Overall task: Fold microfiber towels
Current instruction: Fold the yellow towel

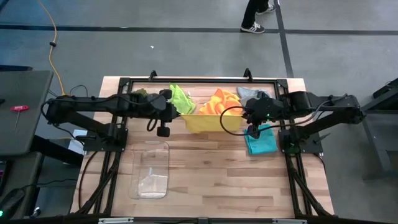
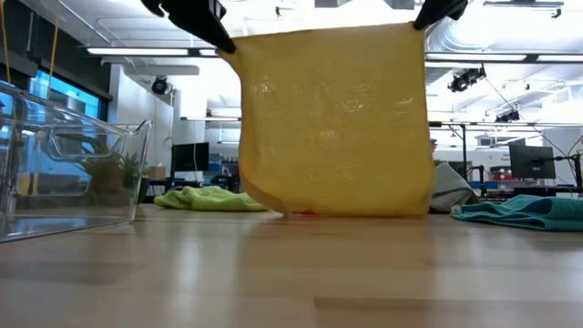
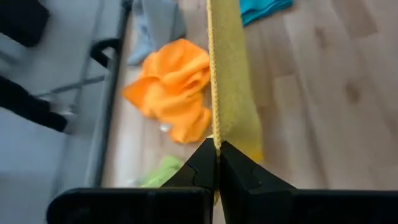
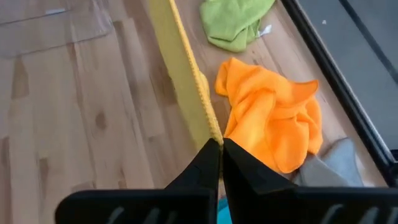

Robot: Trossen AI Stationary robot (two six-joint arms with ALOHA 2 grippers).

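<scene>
Clear bin (image 1: 151,170): nearest the low camera, at the near-left of the table (image 1: 211,180), standing apart from every towel.
Left gripper (image 1: 181,113): raised over the middle of the table, fingers (image 3: 200,169) pinched fully together on one top corner of the yellow towel.
Lime green towel (image 1: 181,98): crumpled at the far side of the table, just beyond the left gripper.
Yellow towel (image 2: 335,123): hanging flat and stretched between the two grippers, its lower edge touching or nearly touching the table.
Orange towel (image 1: 219,102): bunched behind the yellow one, toward the far edge.
Grey towel (image 1: 250,93): crumpled just beside the orange one.
Right gripper (image 1: 244,119): raised level with the left, fingers (image 4: 210,163) closed tight on the other top corner of the yellow towel.
Teal towel (image 1: 261,140): lying flat on the right, below the right gripper.
</scene>
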